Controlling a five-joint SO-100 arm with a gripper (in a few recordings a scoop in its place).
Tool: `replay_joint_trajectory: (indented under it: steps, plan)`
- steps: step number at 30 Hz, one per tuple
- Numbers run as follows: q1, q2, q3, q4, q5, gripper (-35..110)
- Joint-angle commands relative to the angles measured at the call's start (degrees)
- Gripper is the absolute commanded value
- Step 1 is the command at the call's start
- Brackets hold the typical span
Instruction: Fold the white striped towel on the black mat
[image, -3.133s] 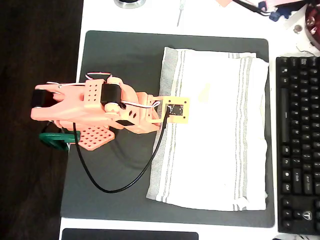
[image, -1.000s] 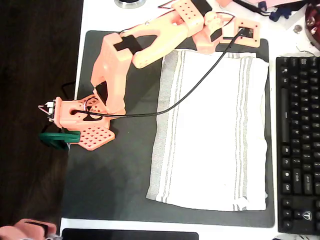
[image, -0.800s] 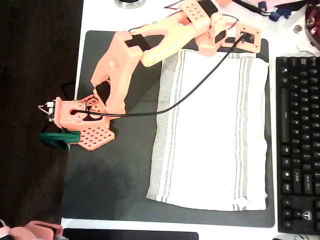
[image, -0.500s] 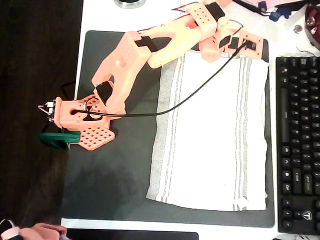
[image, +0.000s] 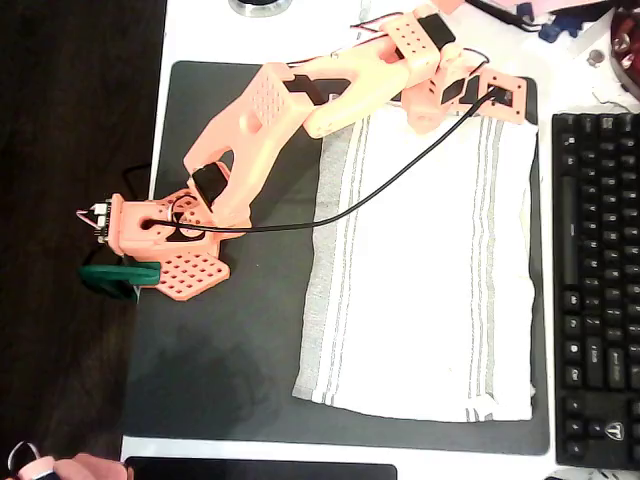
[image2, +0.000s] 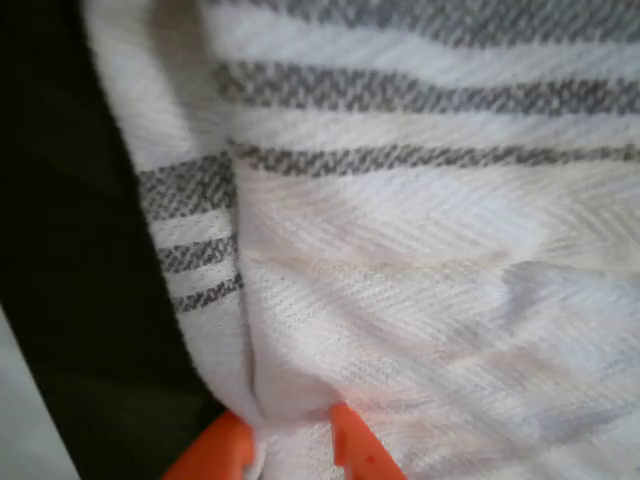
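At the left of the overhead view, the salmon-orange plastic arm's base sits on the left edge of the large matte black mat, which lies on the white surface. From the base the arm rises and stretches up and to the right across the mat, its upper link slanting toward the far edge and its wrist bent down over the far right corner of the towel. A thin black cable sags from the base to the small camera plate at the wrist.

The white cloth towel with thin grey-green stripes lies spread flat on the right half of the mat, its striped bands running along its left and right edges, and its near edge slightly wrinkled. To the right of the mat stands a black keyboard.

In the wrist view the orange jaws are still apart with a small fold of the towel's edge between them, not yet pinched, the cloth bunching upward from the tips, and the black mat showing dark at the left.
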Motion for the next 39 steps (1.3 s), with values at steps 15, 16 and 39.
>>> replay_joint_trajectory:
  steps: [15, 16, 39]
  plan:
    - [-3.3, 5.1, -4.6, 5.9, -2.0, 0]
    - [-4.0, 5.7, -4.8, 5.9, -1.9, 0]
    - [-5.1, 16.3, -9.3, 9.5, -0.7, 0]
